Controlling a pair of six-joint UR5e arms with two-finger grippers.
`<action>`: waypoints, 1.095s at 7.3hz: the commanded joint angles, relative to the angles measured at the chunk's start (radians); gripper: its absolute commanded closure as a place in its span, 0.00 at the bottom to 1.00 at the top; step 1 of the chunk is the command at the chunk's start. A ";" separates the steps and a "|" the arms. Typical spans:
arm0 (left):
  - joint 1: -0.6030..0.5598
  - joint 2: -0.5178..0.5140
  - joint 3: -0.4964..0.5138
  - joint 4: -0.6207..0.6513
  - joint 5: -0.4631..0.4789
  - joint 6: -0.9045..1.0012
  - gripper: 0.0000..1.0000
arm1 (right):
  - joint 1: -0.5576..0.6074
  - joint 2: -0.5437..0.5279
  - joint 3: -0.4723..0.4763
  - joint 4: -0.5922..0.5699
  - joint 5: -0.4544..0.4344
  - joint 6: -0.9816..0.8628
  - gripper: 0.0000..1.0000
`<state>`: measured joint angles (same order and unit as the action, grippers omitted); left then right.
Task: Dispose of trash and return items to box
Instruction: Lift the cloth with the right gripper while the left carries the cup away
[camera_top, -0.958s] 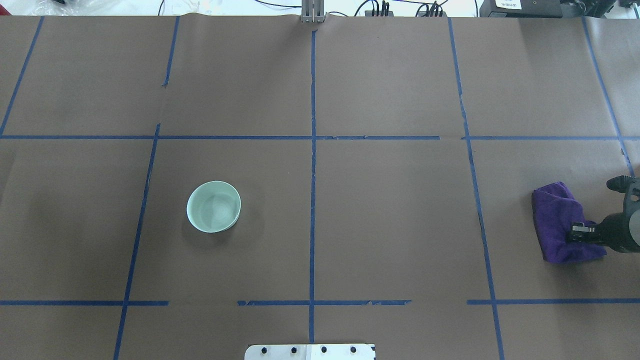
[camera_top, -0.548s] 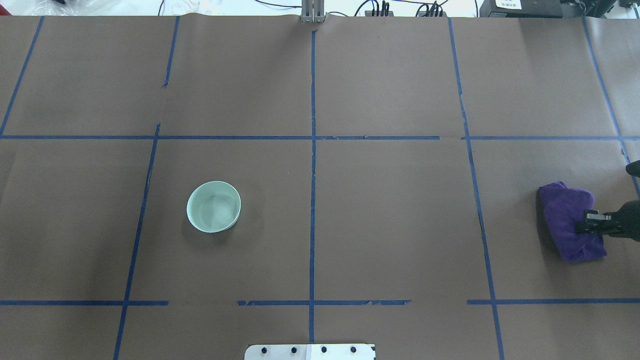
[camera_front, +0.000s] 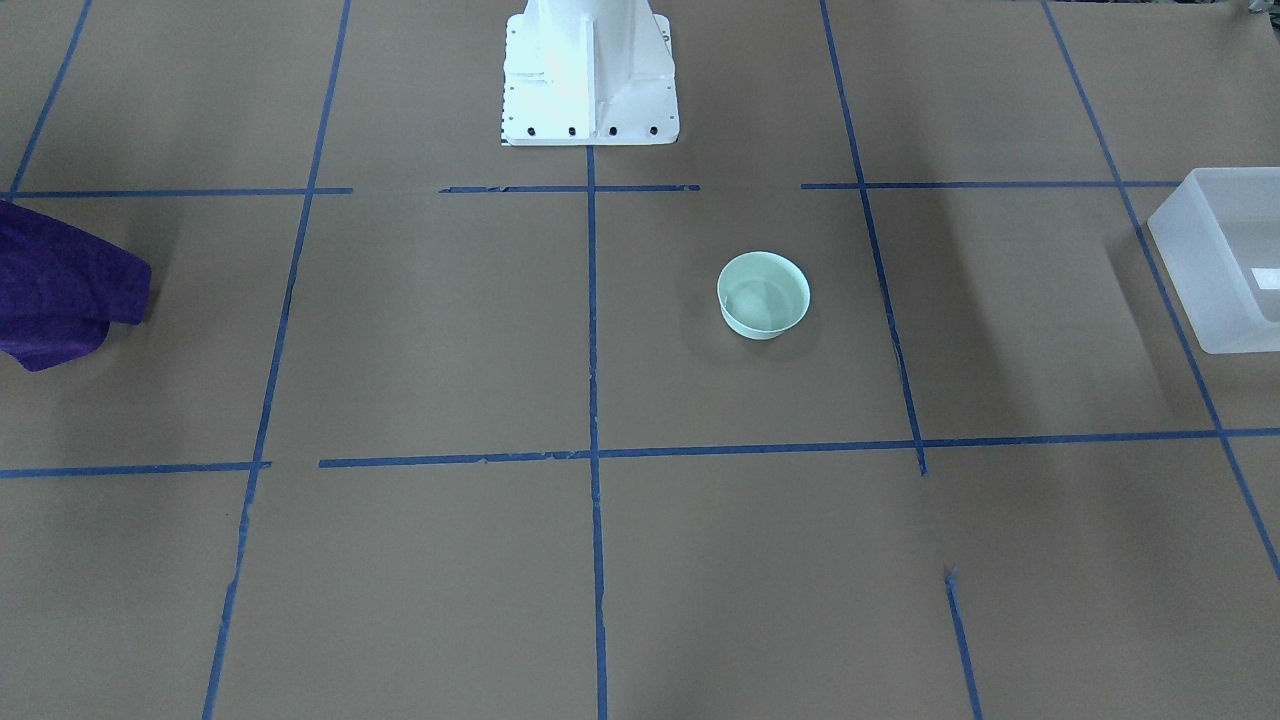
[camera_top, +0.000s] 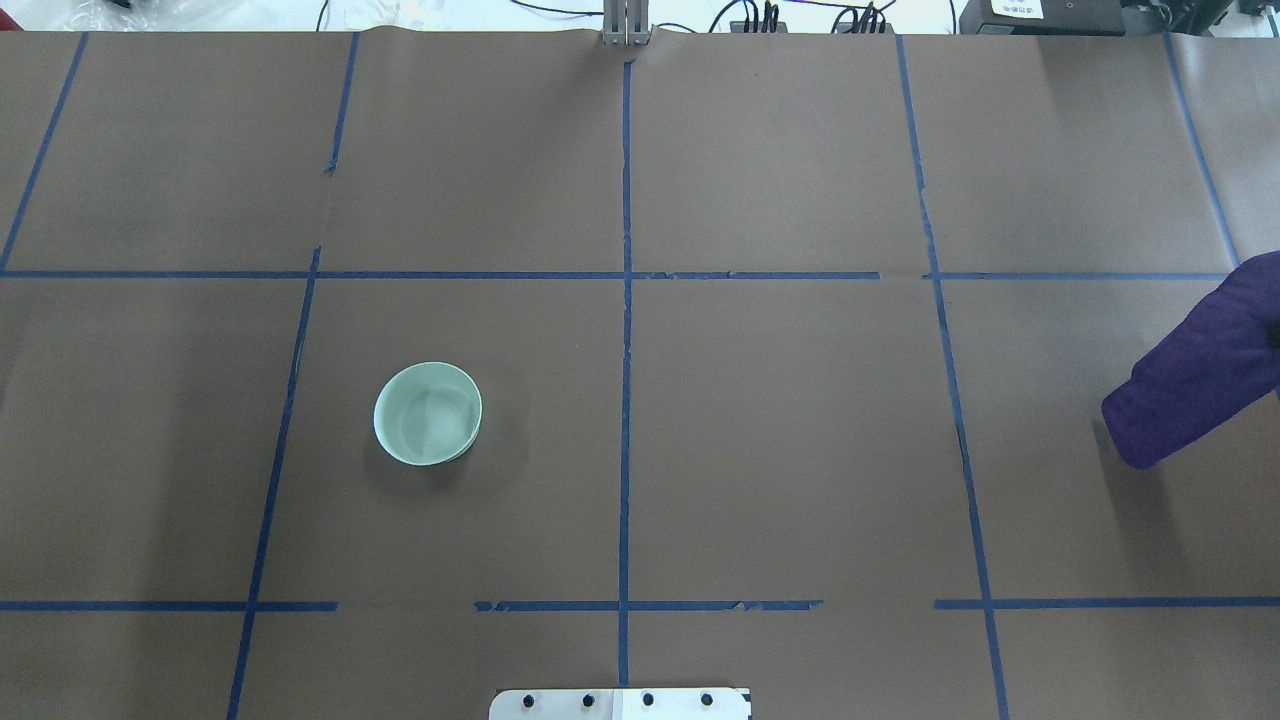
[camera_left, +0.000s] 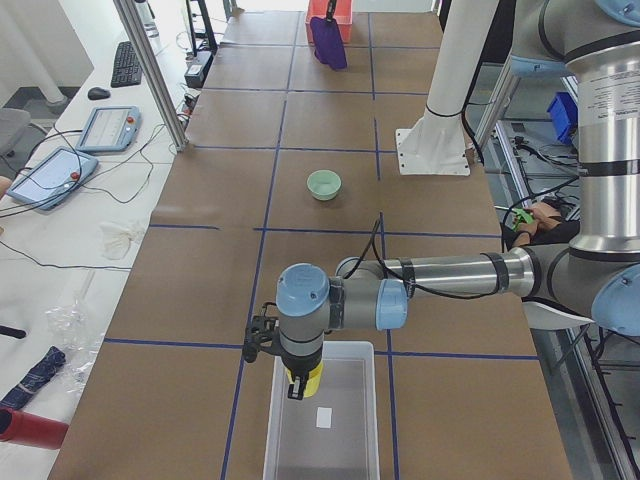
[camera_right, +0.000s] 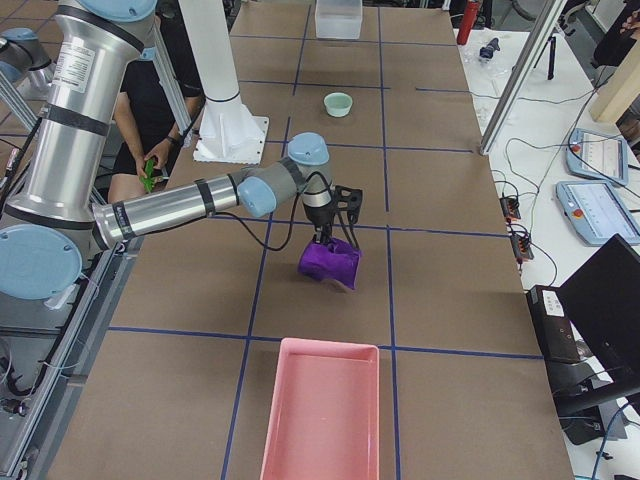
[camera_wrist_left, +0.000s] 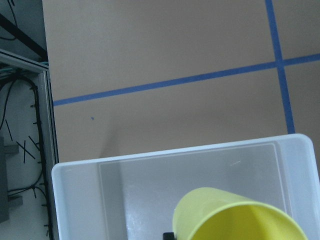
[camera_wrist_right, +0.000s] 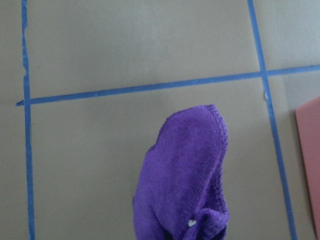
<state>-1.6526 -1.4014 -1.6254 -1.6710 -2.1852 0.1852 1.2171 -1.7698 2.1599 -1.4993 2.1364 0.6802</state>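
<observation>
My left gripper (camera_left: 297, 385) is shut on the small yellow cup (camera_left: 312, 378) and holds it just above the near end of the translucent box (camera_left: 271, 425). In the left wrist view the cup (camera_wrist_left: 235, 220) hangs over the box's inside, with the box rim (camera_wrist_left: 180, 150) below it. The box also shows at the edge of the front view (camera_front: 1190, 270). My right gripper (camera_right: 326, 240) is shut on a purple cloth (camera_right: 330, 263) and holds it lifted off the table. The cloth hangs down in the right wrist view (camera_wrist_right: 185, 170) and shows at the overhead view's right edge (camera_top: 1195, 370).
A pale green bowl (camera_top: 427, 413) stands upright on the table left of the centre line. A pink tray (camera_right: 320, 410) lies at the table's end beyond the purple cloth; its edge shows in the right wrist view (camera_wrist_right: 309, 150). The robot's white base (camera_front: 588, 70) stands at the table's near edge.
The purple cloth has been lifted off the table and carried toward the overhead view's right edge. The right gripper has left that view. The bowl has not moved.
</observation>
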 joint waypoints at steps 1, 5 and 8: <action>0.054 0.018 0.146 -0.166 -0.092 -0.001 1.00 | 0.154 0.113 0.006 -0.220 0.010 -0.244 1.00; 0.154 0.018 0.291 -0.403 -0.154 -0.046 1.00 | 0.295 0.125 -0.005 -0.272 0.010 -0.494 1.00; 0.172 0.013 0.289 -0.478 -0.159 -0.047 0.00 | 0.352 0.118 -0.005 -0.272 0.010 -0.564 1.00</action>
<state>-1.4845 -1.3870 -1.3365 -2.1062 -2.3475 0.1396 1.5393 -1.6504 2.1546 -1.7716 2.1460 0.1343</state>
